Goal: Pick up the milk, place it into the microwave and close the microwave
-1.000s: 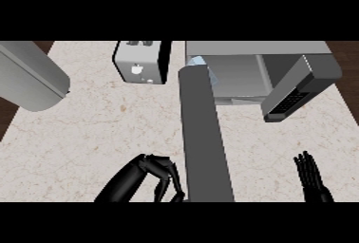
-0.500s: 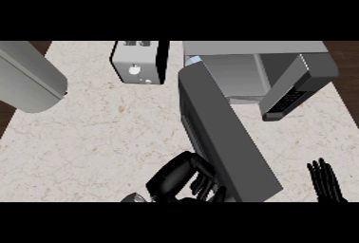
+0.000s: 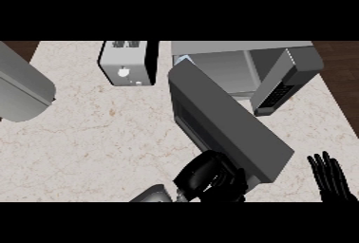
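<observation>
The tabletop [image 3: 105, 137] is pale, veined stone. At its far edge stand a toaster [image 3: 127, 62] and, toward the far right corner, a microwave [image 3: 245, 71] with its door [image 3: 228, 126] swung out over the middle. A grey appliance [image 3: 21, 90] sits at the left edge.

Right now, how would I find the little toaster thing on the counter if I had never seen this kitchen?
Start at the big grey microwave with its long dark door swung open, at the back of the pale marbled counter. Look just beside it, on the robot's left, at the counter's back edge. The silver box-shaped toaster stands there, much smaller than the microwave, with slots on top and a small knob facing you.
</observation>
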Action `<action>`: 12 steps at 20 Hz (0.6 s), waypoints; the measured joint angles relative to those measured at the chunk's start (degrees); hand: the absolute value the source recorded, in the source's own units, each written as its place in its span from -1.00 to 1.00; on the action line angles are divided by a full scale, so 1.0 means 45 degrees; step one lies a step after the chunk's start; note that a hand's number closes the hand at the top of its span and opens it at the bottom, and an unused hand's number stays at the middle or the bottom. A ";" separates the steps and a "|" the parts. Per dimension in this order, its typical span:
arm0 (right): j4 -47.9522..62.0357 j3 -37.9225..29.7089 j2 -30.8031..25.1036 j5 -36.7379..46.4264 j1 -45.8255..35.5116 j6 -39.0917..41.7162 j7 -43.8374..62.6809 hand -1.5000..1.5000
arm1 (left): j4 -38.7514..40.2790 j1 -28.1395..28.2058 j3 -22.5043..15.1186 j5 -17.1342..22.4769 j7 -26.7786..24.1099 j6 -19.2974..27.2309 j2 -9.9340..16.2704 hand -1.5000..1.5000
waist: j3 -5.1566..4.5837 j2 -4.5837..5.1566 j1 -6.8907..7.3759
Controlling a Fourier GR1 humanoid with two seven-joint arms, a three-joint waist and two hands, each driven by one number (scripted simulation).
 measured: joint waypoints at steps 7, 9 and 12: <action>-0.2012 0.0536 -0.0396 -0.0937 0.0262 0.0342 0.0863 -1.00 | 0.1282 -0.1484 -0.0455 0.2047 -0.0508 0.2101 0.0004 -1.00 | -0.0025 0.0142 -0.0760; -0.2450 0.0708 -0.0501 -0.1078 0.0262 0.0396 0.1073 -1.00 | 0.1559 -0.1762 -0.0445 0.2669 -0.0820 0.2498 0.0000 -1.00 | -0.0029 0.0222 -0.0999; -0.3036 0.0856 -0.0692 -0.1342 0.0278 0.0467 0.1442 -1.00 | 0.2038 -0.2282 -0.0275 0.3412 -0.1237 0.3064 0.0024 1.00 | -0.0033 0.0321 -0.1307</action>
